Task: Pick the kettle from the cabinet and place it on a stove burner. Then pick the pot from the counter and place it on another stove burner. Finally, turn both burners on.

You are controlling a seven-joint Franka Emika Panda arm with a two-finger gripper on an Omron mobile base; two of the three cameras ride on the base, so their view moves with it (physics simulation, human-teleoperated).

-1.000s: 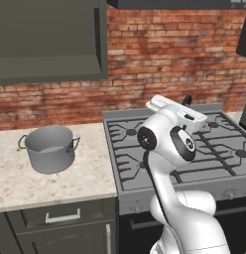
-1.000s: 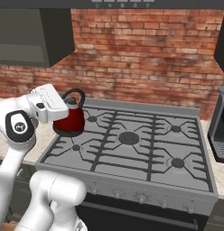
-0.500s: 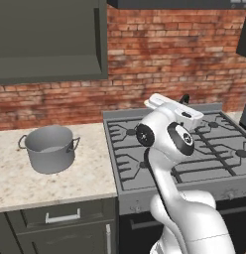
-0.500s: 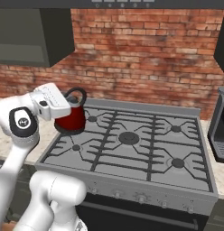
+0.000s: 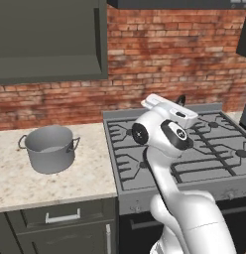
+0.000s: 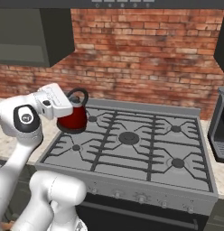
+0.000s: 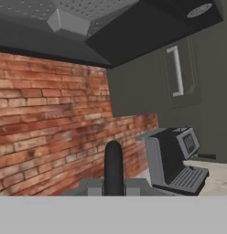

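Observation:
The small red kettle [image 6: 75, 119] hangs well up in the air, still short of the back-left stove burner. My gripper [image 6: 73, 98] is shut on its black loop handle [image 7: 113, 164], which stands up between the fingertips in the hand view. Other burners [image 6: 128, 137] lie bare under the black grates. The grey pot [image 5: 49, 149] stands lidless on the beige counter [image 5: 90, 181], left of the stove. Up at the left, the wall cabinet [image 5: 50, 39] is open, with a bare shelf.
A dark coffee machine [image 6: 220, 131] stands on the counter right of the cooktop. A brick wall runs behind the stove, and a range hood [image 6: 123, 3] hangs above it. Another wall cabinet with a bar handle [image 7: 177, 71] is at the far right.
The hand and the kettle have drifted slightly forward towards the back-left part of the stove. The pot has not moved.

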